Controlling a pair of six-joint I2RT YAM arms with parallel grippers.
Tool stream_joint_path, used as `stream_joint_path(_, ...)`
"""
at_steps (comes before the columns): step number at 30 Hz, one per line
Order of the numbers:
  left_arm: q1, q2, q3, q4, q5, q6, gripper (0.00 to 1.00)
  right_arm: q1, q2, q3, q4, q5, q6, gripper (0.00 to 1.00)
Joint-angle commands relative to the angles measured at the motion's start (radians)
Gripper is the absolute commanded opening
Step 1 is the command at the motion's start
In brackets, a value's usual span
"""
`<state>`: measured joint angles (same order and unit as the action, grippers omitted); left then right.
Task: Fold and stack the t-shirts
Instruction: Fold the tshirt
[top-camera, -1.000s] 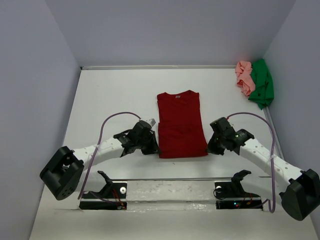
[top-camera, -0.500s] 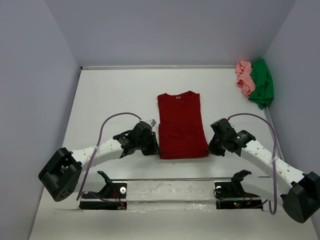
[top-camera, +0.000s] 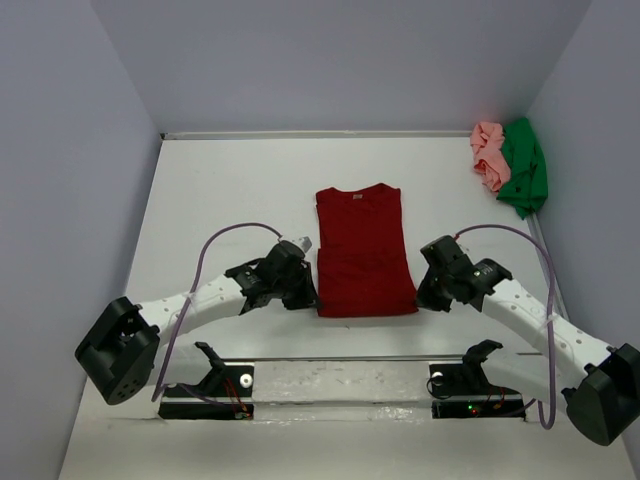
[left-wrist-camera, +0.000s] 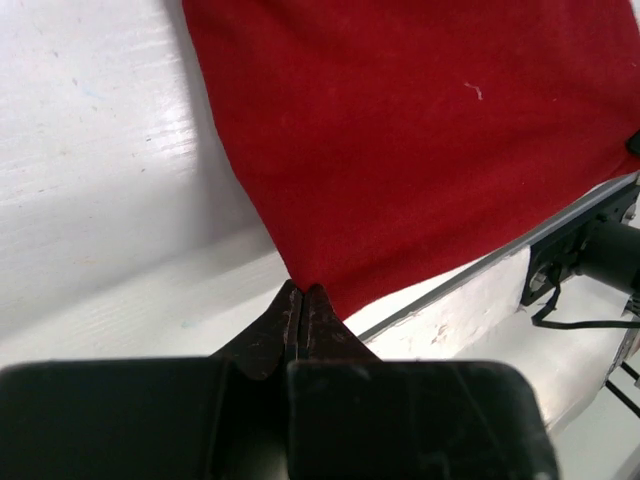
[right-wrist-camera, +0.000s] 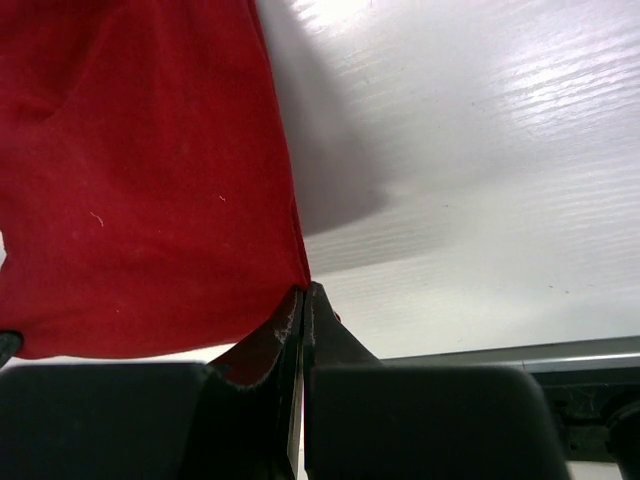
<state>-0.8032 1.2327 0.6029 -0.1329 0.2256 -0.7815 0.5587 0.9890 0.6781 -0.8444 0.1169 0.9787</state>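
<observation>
The dark red t-shirt is in the middle of the table, its near end held up off the table by both grippers, sides folded in, collar toward the back wall. My left gripper is shut on its near left hem corner; in the left wrist view the red t-shirt runs away from the pinched tips of the left gripper. My right gripper is shut on the near right hem corner, and the right wrist view shows the red cloth caught at the tips of the right gripper. The pink t-shirt and green t-shirt lie crumpled at the back right.
Both arm bases sit on a metal strip along the near table edge. Purple-grey walls close the table on the left, back and right. Cables loop above each forearm.
The red shirt's near hem has shifted very slightly; both grippers stay clamped at its corners, with the arms barely moved.
</observation>
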Motion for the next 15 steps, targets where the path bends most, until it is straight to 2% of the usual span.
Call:
stream_joint_path(1, -0.001, -0.055, 0.132, -0.123, -0.097, 0.044, 0.0, 0.006, 0.002, 0.129, -0.085, 0.107, -0.054, 0.0)
stream_joint_path(7, -0.002, -0.065, 0.25, -0.215, -0.108, 0.07, 0.0, 0.006, 0.045, 0.242, -0.134, 0.13, -0.087, 0.0)
stream_joint_path(15, -0.005, -0.075, 0.196, -0.194, -0.078, 0.051, 0.0, 0.038, 0.028, 0.172, -0.119, 0.107, -0.049, 0.0)
